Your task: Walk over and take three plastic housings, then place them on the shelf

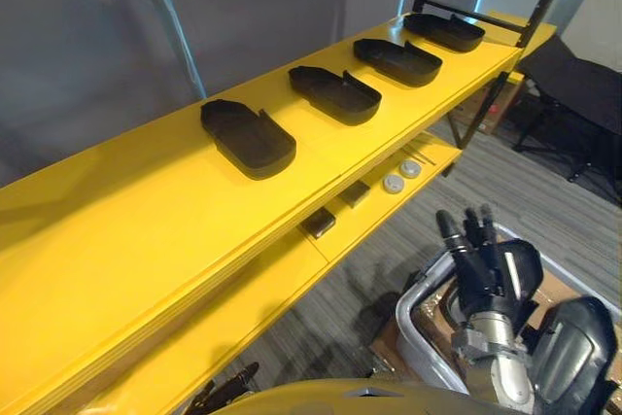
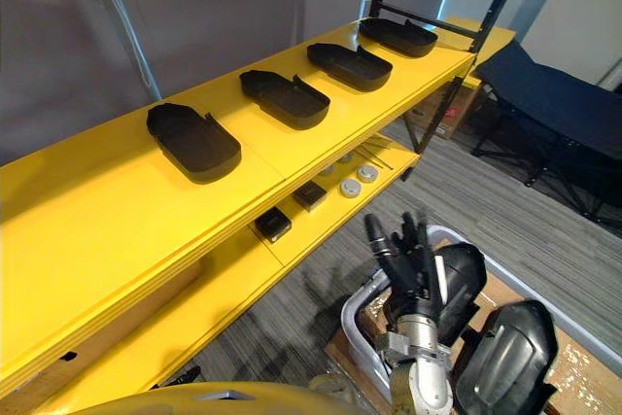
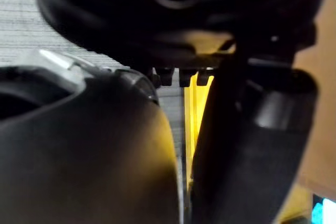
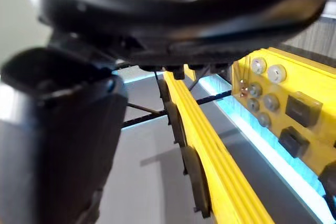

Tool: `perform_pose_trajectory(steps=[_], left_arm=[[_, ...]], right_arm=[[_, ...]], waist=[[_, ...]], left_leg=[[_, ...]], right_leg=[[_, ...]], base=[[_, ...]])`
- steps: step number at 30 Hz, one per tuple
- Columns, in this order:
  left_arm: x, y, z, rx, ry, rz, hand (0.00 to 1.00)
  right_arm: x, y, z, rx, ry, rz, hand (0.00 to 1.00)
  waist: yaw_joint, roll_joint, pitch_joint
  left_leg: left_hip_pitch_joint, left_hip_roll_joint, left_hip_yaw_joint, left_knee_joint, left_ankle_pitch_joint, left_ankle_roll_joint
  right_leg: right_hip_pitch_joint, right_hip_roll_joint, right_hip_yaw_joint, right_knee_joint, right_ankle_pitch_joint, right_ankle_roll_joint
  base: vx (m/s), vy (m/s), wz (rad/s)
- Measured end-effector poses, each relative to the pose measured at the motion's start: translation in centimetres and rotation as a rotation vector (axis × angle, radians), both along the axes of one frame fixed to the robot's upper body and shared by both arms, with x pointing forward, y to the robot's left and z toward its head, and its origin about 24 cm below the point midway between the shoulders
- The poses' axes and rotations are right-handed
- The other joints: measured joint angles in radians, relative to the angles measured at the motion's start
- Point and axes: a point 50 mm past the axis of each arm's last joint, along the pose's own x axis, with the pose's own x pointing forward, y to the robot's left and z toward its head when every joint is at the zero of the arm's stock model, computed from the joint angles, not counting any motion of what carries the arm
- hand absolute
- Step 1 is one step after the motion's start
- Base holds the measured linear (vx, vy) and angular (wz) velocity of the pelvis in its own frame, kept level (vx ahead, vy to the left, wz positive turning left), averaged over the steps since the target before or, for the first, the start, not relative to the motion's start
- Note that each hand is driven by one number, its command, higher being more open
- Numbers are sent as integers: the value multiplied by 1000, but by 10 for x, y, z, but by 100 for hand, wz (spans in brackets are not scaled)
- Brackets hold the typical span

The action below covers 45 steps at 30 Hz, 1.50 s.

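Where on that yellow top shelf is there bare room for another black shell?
The biggest bare stretch is the near end of the top shelf, this side of the nearest housing. Beyond it the housings sit in a row with only narrower gaps, up to the farthest housing at the shelf's end.

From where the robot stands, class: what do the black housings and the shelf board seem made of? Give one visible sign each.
The housings look like moulded plastic, matte black: thin walls, rounded corners, only a dull sheen. The shelf board looks like painted or laminated wood, glossy yellow: its front edge shows stacked layers, though metal cannot be ruled out.
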Motion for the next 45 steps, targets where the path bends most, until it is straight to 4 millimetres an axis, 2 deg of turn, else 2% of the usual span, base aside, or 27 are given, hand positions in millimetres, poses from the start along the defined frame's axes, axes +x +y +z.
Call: perform_pose_trajectory(steps=[1, 2, 3, 6, 10, 12, 16, 19, 20, 22, 23, 25, 27, 30, 32, 33, 34, 35, 36, 37, 38, 40, 41, 42, 43, 44, 45], left_arm=[[0, 0, 0, 1, 2, -3, 100], [0, 2, 0, -1, 1, -5, 100], [1, 2, 0, 1, -4, 0, 100], [3, 11, 2, 31, -23, -20, 100], [13, 12, 4, 61, -78, -46, 100], [21, 7, 4, 51, -98, -73, 100], [40, 2, 6, 60, -130, -176, 100], [43, 2, 6, 57, -133, -185, 100], [44, 5, 7, 64, -140, -174, 100], [46, 8, 8, 86, -144, -158, 100], [44, 11, 8, 107, -127, -156, 100], [51, 14, 10, 135, -124, -166, 100], [56, 14, 10, 145, -119, -181, 100], [57, 14, 10, 161, -91, -241, 100], [56, 14, 10, 159, -89, -244, 100], [54, 16, 10, 161, -88, -245, 100], [53, 19, 11, 168, -88, -248, 100], [56, 26, 13, 182, -92, -255, 100], [56, 24, 12, 176, -90, -257, 100], [55, 19, 10, 157, -93, -259, 100], [56, 16, 10, 148, -101, -257, 100], [57, 15, 10, 144, -116, -250, 100], [54, 15, 9, 129, -112, -212, 100], [50, 11, 7, 98, -108, -155, 100], [47, 8, 5, 81, -101, -125, 100], [40, 2, 3, 43, -91, -72, 100], [33, -2, 1, 16, -87, -44, 100]], right_arm=[[1, 6, 0, 8, -1, 24, 100], [4, 14, -1, 23, -2, 60, 100], [10, 24, -2, 32, -7, 111, 100], [22, 47, -4, 46, -16, 250, 100], [30, 61, -2, 58, -34, 315, 100], [37, 58, 3, 42, -61, 310, 100], [42, 51, 6, 43, -59, 224, 100], [40, 51, 5, 53, -62, 180, 100], [35, 52, 3, 73, -61, 158, 100], [32, 54, 2, 84, -65, 180, 100], [34, 58, 3, 83, -81, 219, 100], [39, 62, 1, 66, -106, 271, 100], [48, 67, -1, 46, -103, 299, 100], [72, 92, -6, 8, -69, 363, 100], [72, 100, -6, -26, -58, 369, 100], [71, 102, -7, -34, -49, 368, 100], [71, 103, -7, -56, -45, 369, 100], [72, 102, -8, -61, -30, 346, 100], [72, 98, -10, -70, -14, 329, 100], [72, 88, -13, -87, 14, 284, 100], [72, 76, -16, -98, 32, 235, 100], [70, 63, -19, -104, 49, 192, 100], [67, 53, -21, -122, 60, 179, 100], [63, 40, -23, -140, 76, 167, 100], [60, 33, -26, -151, 92, 160, 100], [53, 14, -30, -177, 133, 113, 100], [48, 0, -32, -184, 153, 66, 100]], waist=[[4, -1, -1], [13, -9, -5], [38, -20, -8], [60, -44, -3], [96, -49, 1], [109, -29, 12], [107, 10, 58], [106, 15, 88], [110, 0, 107], [113, -11, 113], [111, -10, 114], [106, -12, 112], [109, -11, 112], [145, -5, 105], [164, -5, 99], [165, -7, 87], [166, -16, 76], [163, -21, 61], [164, -12, 55], [161, -1, 49], [162, -6, 51], [157, -7, 52], [152, -2, 55], [125, 29, 68], [111, 28, 75], [107, 39, 82], [106, 42, 86]], left_leg=[[-1, -2, -5, 1, -2, 0], [-12, -21, -78, 6, -31, -5], [-29, -58, -216, 15, -66, -4], [-80, -80, -362, 117, -149, -2], [-134, -69, -389, 268, -251, -2], [-183, -70, -457, 397, -341, 16], [-222, -69, -559, 564, -414, 49], [-200, -67, -558, 596, -457, 52], [-177, -66, -517, 608, -474, 65], [-150, -55, -463, 586, -476, 84], [-146, -47, -417, 556, -455, 98], [-140, -36, -382, 484, -400, 118], [-137, -26, -370, 447, -367, 118], [-171, 20, -311, 414, -312, 103], [-188, 35, -296, 376, -267, 95], [-207, 43, -295, 360, -242, 86], [-226, 54, -292, 357, -215, 64], [-263, 70, -304, 365, -180, 48], [-272, 77, -321, 357, -172, 58], [-281, 82, -342, 344, -150, 76], [-284, 91, -335, 348, -130, 51], [-284, 112, -318, 349, -110, 34], [-279, 124, -308, 336, -81, 37], [-273, 140, -317, 305, -43, 56], [-270, 138, -326, 292, -30, 70], [-243, 100, -386, 274, -59, 36], [-218, 46, -431, 277, -135, 21]], right_leg=[[-1, 2, 6, -5, 3, -4], [-12, 2, 22, -6, 7, -9], [-35, 3, 61, -6, 14, -18], [-53, 5, 101, -5, 21, -28], [-59, 6, 123, -3, 26, -23], [-59, 17, 134, 1, 33, -11], [-70, 40, 132, 93, 32, -8], [-94, 45, 124, 161, 35, -4], [-93, 32, 82, 160, 61, 29], [-89, 20, 14, 94, 132, 24], [-86, 9, -38, 101, 141, 5], [-95, -1, -125, 260, 65, -72], [-95, -16, -158, 333, 42, -101], [-85, -124, -206, 477, 7, -155], [-72, -198, -219, 507, 9, -161], [-72, -221, -217, 497, 20, -166], [-69, -225, -209, 456, 99, -191], [-59, -188, -195, 377, 117, -134], [-55, -172, -195, 344, 99, -106], [-20, -152, -202, 258, 58, -39], [8, -154, -223, 199, 3, 42], [14, -146, -264, 161, -57, 115], [16, -130, -279, 135, -98, 98], [23, -102, -287, 130, -108, 84], [19, -96, -289, 138, -110, 80], [11, -98, -273, 158, -116, 68], [-6, -109, -251, 168, -119, 61]], base=[[-3, -8, -22], [7, 20, -51], [6, 29, -63], [4, 27, -47], [40, 44, -25], [50, 75, -30], [56, 102, -25], [-91, 141, -56], [-178, 127, -72], [-205, 81, -97], [-207, 72, -98], [-209, 84, -56], [-96, 21, -27], [-195, -102, -63], [-169, -229, -42], [-127, -342, -34], [-150, -455, -27], [-130, -401, -29], [-124, -359, -39], [-109, -338, -50], [-93, -324, -48], [-109, -316, -46], [-151, -373, -36], [-131, -291, -14], [-132, -189, -1], [-108, -68, -25], [-94, -31, -41]])
